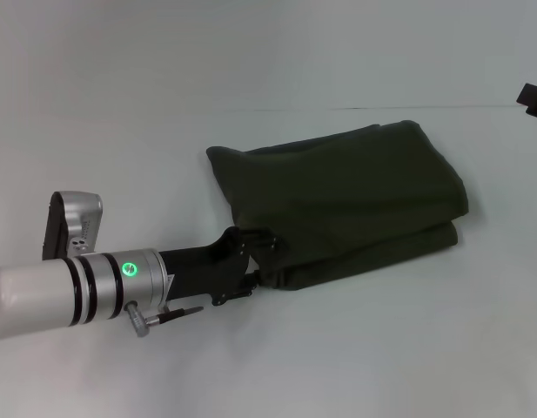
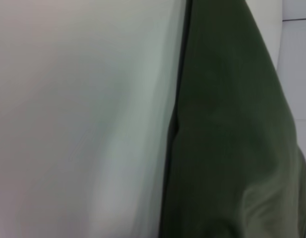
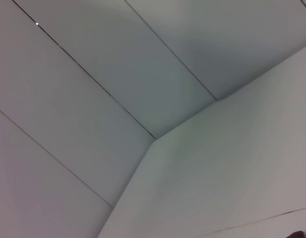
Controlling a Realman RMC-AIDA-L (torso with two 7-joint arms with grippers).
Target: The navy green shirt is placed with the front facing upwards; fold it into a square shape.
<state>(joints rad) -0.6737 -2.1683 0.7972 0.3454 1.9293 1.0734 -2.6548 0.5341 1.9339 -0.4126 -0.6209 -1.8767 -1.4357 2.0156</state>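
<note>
The navy green shirt (image 1: pixel 346 205) lies folded into a rough rectangle on the white table, right of centre in the head view. Only plain dark green cloth shows; no lettering or label is visible. My left gripper (image 1: pixel 261 259) is at the shirt's near left edge, touching the cloth there. The left wrist view shows the shirt (image 2: pixel 232 129) close up beside bare table. My right gripper (image 1: pixel 534 98) is only a dark tip at the far right edge, well away from the shirt.
The white table (image 1: pixel 164 113) extends on all sides of the shirt. The right wrist view shows only pale wall panels (image 3: pixel 118 74) and a white surface.
</note>
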